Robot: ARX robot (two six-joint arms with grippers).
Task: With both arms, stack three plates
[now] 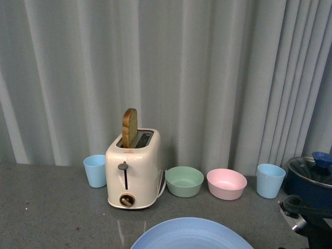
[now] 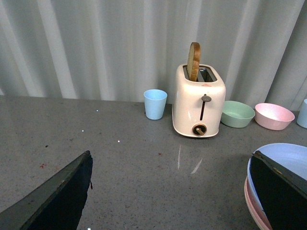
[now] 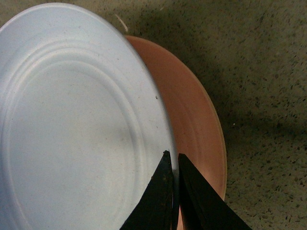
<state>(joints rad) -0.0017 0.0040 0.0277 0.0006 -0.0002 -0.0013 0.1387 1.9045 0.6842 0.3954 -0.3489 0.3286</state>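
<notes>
The light blue plate (image 3: 76, 124) has its rim pinched between the shut fingers of my right gripper (image 3: 173, 163). It lies over the pink plate (image 3: 194, 120), offset so a crescent of pink shows beside it. In the front view the light blue plate (image 1: 192, 234) fills the bottom middle, and part of my right arm (image 1: 303, 218) shows at the bottom right. My left gripper (image 2: 171, 158) hangs open over bare counter, its right finger (image 2: 283, 191) close to the light blue plate (image 2: 288, 158) and the pink plate (image 2: 253, 206) under it.
A cream toaster (image 1: 133, 174) with a slice of toast stands at the back before a grey curtain. Beside it are a blue cup (image 1: 95, 170), a green bowl (image 1: 184, 181), a pink bowl (image 1: 226, 183), another blue cup (image 1: 270, 180) and a dark lidded pot (image 1: 311, 181).
</notes>
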